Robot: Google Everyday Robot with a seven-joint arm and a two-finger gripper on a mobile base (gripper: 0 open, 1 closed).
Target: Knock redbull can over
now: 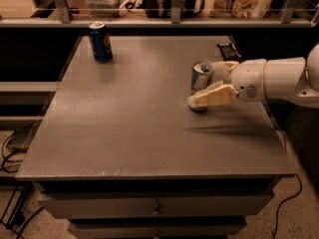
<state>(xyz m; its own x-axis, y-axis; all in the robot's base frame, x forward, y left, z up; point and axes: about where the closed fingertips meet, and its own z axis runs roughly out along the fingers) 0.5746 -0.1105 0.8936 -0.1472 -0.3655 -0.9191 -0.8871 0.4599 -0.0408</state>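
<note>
The redbull can (201, 79) stands on the grey table (129, 118), right of its middle, and looks about upright. My gripper (205, 83) reaches in from the right on a white arm (279, 79). It is open. The near cream finger (213, 95) is a little in front of the can, not touching it. The far finger (225, 66) shows just behind and to the right of the can's top. The can's base is partly hidden by the near finger.
A wider dark blue can (100, 42) stands at the table's back left. A small dark packet (228, 50) lies at the back right edge. A railed shelf (174, 4) with bags runs behind the table. Drawers (154, 208) sit below the table; cables (10, 153) lie on the floor.
</note>
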